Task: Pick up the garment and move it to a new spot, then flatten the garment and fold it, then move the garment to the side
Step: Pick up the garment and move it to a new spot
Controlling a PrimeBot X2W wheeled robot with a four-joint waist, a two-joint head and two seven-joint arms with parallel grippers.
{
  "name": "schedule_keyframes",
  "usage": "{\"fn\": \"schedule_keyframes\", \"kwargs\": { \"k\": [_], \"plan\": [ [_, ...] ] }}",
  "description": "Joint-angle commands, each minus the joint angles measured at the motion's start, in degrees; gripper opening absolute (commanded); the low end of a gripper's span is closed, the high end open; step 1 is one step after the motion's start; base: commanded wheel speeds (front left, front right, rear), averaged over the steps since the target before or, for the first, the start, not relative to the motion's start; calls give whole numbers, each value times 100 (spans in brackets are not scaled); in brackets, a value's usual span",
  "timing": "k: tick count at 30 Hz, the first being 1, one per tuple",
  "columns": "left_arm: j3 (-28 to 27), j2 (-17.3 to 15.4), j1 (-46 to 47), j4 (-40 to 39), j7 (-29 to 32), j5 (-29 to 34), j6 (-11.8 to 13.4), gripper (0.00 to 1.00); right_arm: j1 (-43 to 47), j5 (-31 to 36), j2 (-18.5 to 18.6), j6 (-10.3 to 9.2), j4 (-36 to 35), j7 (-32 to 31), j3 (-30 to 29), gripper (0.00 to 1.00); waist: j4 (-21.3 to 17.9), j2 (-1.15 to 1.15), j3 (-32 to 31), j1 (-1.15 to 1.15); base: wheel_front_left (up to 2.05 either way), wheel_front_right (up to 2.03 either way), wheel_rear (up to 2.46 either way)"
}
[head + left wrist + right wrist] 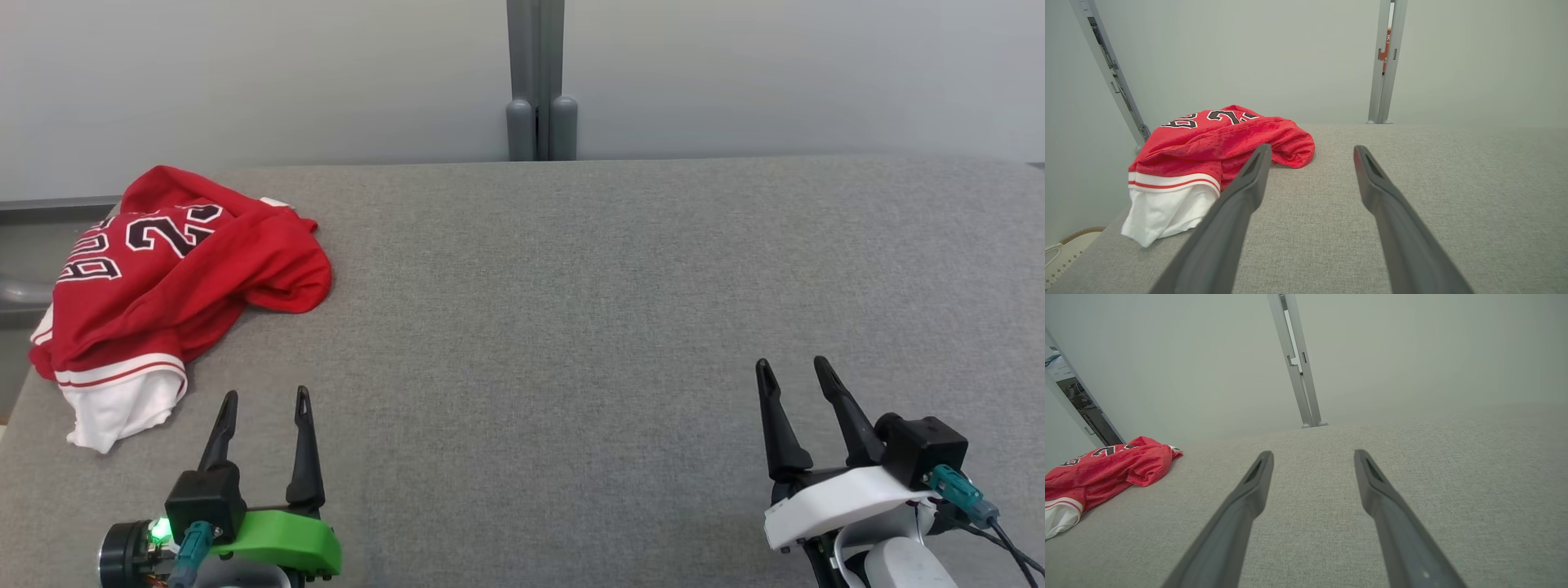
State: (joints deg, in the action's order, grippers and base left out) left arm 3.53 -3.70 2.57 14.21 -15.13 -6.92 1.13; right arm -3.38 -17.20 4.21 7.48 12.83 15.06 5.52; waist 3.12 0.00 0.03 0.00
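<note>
The garment (171, 286) is a red jersey with black-and-white numbers and a white trimmed hem, lying crumpled at the far left of the grey table (571, 327), partly over its left edge. My left gripper (266, 395) stands open just in front of and to the right of the garment, not touching it. In the left wrist view the garment (1208, 155) lies ahead and left of the open left gripper (1310, 152). My right gripper (792, 365) stands open at the lower right, far from the garment. The right wrist view shows the garment (1106, 469) far left of the open right gripper (1312, 454).
A grey upright post (536, 82) rises behind the table's back edge against a pale wall. The table's left edge (16, 392) runs close beside the garment. Bare grey cloth surface spans the middle and right of the table.
</note>
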Motion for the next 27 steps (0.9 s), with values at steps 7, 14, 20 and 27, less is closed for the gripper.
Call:
{"fn": "schedule_keyframes", "kwargs": {
  "k": [7,14,20,27],
  "plan": [
    [-109,-79,-25,-13,-4,-42,103,100,86,-36,21,2,34,18,28,100,488,0,16,0,0,0,0],
    [-211,-166,-59,-22,-5,-65,158,100,87,-73,10,2,50,18,71,100,973,0,66,0,0,0,0],
    [-303,-231,-61,-27,-4,-119,176,100,54,-78,13,2,63,18,94,100,1378,0,149,0,0,0,0],
    [-326,-221,-134,-57,-5,-145,235,100,21,-83,34,2,92,18,171,100,1793,0,201,0,0,0,0]
  ]
}}
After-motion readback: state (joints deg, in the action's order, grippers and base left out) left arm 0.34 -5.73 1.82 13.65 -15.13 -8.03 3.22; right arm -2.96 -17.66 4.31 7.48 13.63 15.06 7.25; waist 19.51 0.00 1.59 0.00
